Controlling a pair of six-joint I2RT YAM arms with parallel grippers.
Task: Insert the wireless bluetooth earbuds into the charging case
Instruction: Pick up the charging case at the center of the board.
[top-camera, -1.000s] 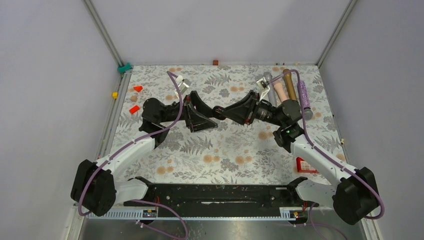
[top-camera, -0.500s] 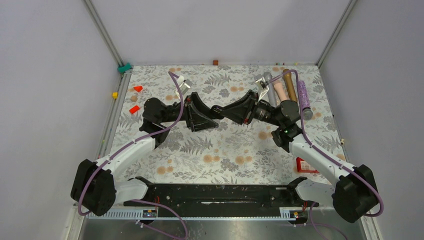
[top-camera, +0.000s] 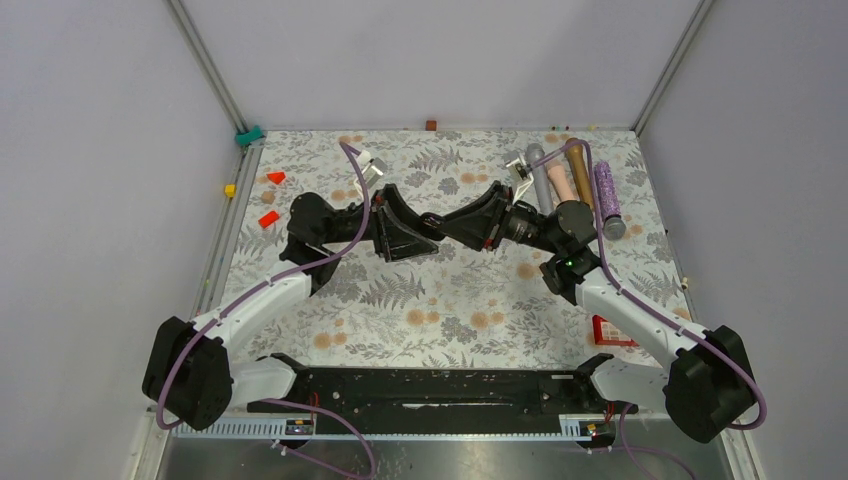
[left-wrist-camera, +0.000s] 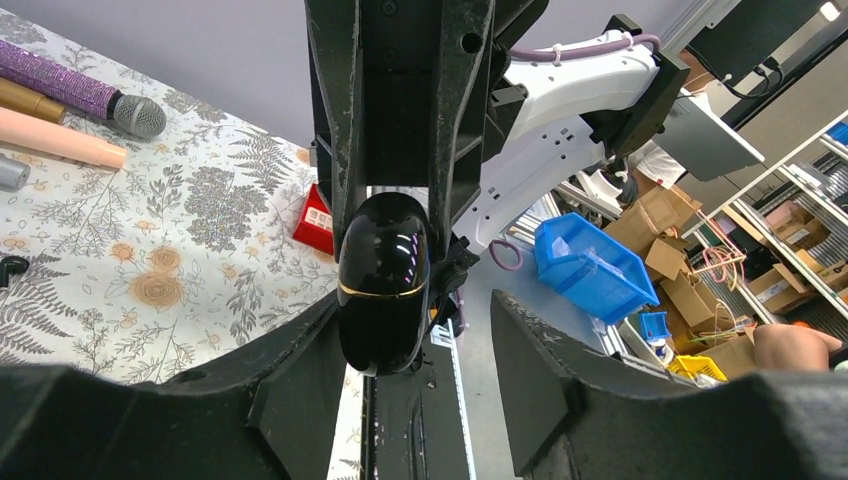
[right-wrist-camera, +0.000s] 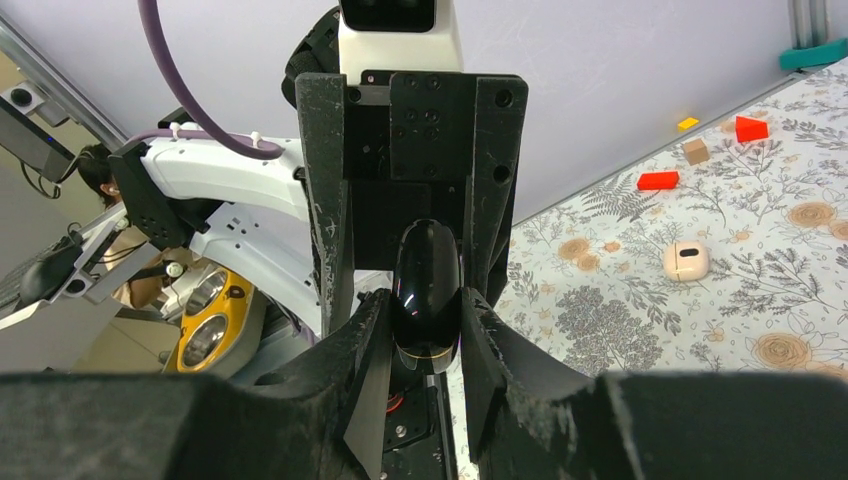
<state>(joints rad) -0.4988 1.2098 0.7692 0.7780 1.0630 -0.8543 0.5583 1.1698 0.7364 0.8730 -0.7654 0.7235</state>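
The handover needs care. The right gripper (right-wrist-camera: 424, 325) is clamped on a glossy black pod (left-wrist-camera: 385, 270) with a gold seam, while the left gripper (left-wrist-camera: 415, 315) stands open around it. The left should centre on the pod and pinch firmly before the right lets go. Both arms reach inward and meet nose to nose above mid-table. The charging case (right-wrist-camera: 686, 261) is the black pod in the right gripper. One earbud shows on the table.
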